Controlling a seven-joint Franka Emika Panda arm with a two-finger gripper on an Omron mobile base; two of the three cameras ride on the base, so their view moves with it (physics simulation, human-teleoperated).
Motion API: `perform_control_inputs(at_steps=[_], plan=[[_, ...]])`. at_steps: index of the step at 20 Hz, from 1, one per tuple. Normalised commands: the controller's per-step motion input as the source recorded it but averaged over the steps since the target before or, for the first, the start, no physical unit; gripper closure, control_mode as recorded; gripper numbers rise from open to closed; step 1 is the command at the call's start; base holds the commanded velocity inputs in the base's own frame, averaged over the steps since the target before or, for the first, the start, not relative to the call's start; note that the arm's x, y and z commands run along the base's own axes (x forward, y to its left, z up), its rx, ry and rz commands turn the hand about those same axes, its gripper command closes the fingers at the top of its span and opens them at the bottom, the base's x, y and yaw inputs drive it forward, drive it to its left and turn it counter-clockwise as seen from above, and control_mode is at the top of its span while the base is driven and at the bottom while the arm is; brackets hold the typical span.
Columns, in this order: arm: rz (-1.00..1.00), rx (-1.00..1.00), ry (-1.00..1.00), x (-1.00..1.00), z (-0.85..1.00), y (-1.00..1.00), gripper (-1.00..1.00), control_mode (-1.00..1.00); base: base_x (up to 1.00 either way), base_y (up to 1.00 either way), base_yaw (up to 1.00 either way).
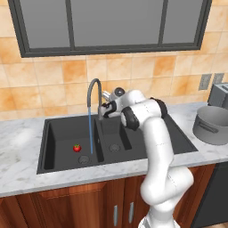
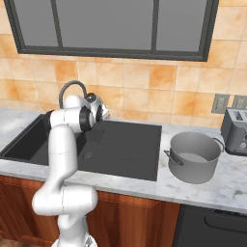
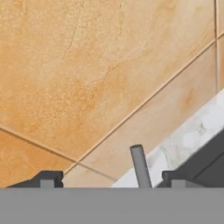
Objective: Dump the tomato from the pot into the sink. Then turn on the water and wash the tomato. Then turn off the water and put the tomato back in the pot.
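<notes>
Tomato [image 1: 77, 147]: sitting on the floor of the wide basin, down and away from my pincer, just beside the round drain [image 1: 83, 159]; I am seeing it as a small red dot with a green top and no finer detail.
Water [image 1: 90, 129]: running as a thin blue stream from the faucet spout into the wide basin, landing near the tomato; I cannot tell whether it is touching it.
Faucet [image 1: 92, 91]: its gooseneck is arching just beside my pincer; in the right base view my arm is covering most of it, leaving the top curve [image 2: 72, 87] showing.
Lever handle [image 3: 140, 165]: standing as a grey rod between my fingertips in the hand view, hidden at the bottom by the gripper's own body.
Pincer [image 3: 111, 177]: released, its dark tips [image 3: 49, 178] standing well apart on either side of the lever and not pressing it; from the left base view I am seeing the hand [image 1: 108, 107] pushed in behind the faucet, fingers hard to make out.
Sink [image 1: 58, 133]: my arm is hiding part of the smaller basin.
Pot [image 2: 194, 155]: standing upright on the counter [image 2: 226, 183], well apart from my pincer; cut off at the frame edge in the left base view.
Toaster [image 2: 236, 128]: beyond the pot, partly cropped.
</notes>
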Motion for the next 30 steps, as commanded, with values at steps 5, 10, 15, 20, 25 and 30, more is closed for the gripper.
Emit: perform_control_inputs(at_steps=[5, 10, 15, 20, 25, 30], plan=[[0.00, 0.18, 0.00, -0.21, 0.73, -0.42, -1.00, -1.00, 0.00, 0.00, 0.00], [-0.03, 0.07, 0.01, -0.58, 0.31, -0.72, -1.00, -1.00, 0.00, 0.00, 0.00], [0.00, 0.01, 0.06, -0.51, -0.02, -0.57, -1.00, -1.00, 0.00, 0.00, 0.00], [0.01, 0.00, 0.01, -0.25, -0.30, -0.20, -1.00, -1.00, 0.00, 0.00, 0.00], [0.09, 0.00, 0.00, -0.07, -0.41, -0.01, -1.00, -1.00, 0.00, 0.00, 0.00], [0.09, 0.00, 0.00, 0.02, -0.35, 0.00, -1.00, -1.00, 0.00, 0.00, 0.00]])
